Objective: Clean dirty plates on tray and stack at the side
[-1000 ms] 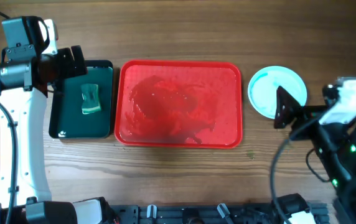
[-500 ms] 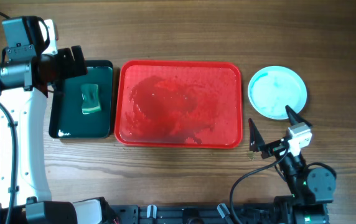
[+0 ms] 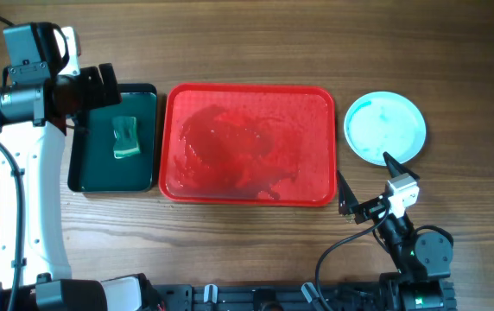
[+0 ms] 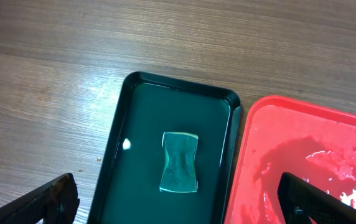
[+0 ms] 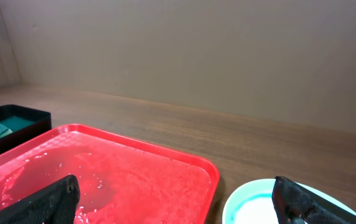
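The red tray (image 3: 247, 142) lies mid-table, wet and streaked, with no plate on it. It also shows in the left wrist view (image 4: 315, 155) and the right wrist view (image 5: 122, 174). A pale turquoise plate (image 3: 385, 127) lies on the table right of the tray, and its edge shows in the right wrist view (image 5: 259, 205). I cannot tell whether other plates lie under it. My right gripper (image 3: 366, 180) (image 5: 178, 202) is open and empty, low near the tray's front right corner, just in front of the plate. My left gripper (image 3: 100, 86) (image 4: 178, 205) is open and empty above the black tray.
A smaller black tray (image 3: 113, 138) (image 4: 140, 143) stands left of the red tray and holds a green sponge (image 3: 126, 136) (image 4: 180, 162). Its end shows in the right wrist view (image 5: 10, 121). Bare wood surrounds the trays, and a wall stands behind.
My right arm has pulled back from over the plate toward the table's front edge and dropped low, then shifted slightly left. The left arm, trays and plate have not moved.
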{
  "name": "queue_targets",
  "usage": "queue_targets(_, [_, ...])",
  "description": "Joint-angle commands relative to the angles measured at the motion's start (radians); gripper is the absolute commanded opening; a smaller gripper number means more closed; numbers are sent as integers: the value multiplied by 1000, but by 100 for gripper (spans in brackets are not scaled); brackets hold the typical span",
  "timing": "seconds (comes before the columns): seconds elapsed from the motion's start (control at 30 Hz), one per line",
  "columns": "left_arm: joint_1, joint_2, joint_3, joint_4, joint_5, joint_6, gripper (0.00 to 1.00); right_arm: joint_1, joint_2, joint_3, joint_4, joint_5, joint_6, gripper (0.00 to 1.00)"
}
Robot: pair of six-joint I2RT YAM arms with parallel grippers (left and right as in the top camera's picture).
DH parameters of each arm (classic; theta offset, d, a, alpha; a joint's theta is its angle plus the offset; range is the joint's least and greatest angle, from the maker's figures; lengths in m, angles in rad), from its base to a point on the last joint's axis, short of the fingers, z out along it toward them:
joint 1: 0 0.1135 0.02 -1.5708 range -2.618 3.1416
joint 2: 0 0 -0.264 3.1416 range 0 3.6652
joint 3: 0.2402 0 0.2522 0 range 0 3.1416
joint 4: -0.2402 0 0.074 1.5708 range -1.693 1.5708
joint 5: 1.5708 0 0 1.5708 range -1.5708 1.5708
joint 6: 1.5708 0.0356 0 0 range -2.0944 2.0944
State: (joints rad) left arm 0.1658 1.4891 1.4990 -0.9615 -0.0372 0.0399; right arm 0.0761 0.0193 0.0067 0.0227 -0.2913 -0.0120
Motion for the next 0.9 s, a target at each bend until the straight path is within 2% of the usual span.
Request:
queue_targets(0.0, [0, -1, 6, 2, -6, -3, 100, 5, -14, -2, 2, 3, 14, 100])
queue_targets(0.27, [0, -1, 6, 1, -6, -2, 100, 5, -14, -2, 2, 3, 14, 100])
queue_targets(0.33, [0, -26, 6, 0, -116, 68, 100, 5, -14, -2, 2, 3, 14, 100])
queue_targets(0.47, [-24, -117, -13, 0, -140, 69, 100, 5, -14, -2, 2, 3, 14, 100])
queue_targets(0.57, [-53, -260, -100, 32, -114, 59, 100, 5, -14, -2, 2, 3, 15, 100])
queue_targets(0.67, [-50, -485, -350, 265, 65, 57, 100, 5, -14, -2, 2, 3, 15, 100])
queue_targets(0.77, [-51, -699, -644, 568, 236, 57, 100, 5, -14, -2, 2, 3, 14, 100])
queue_targets(0.87, [-79, -889, -927, 816, 276, 57, 100, 5, -14, -2, 2, 3, 14, 100])
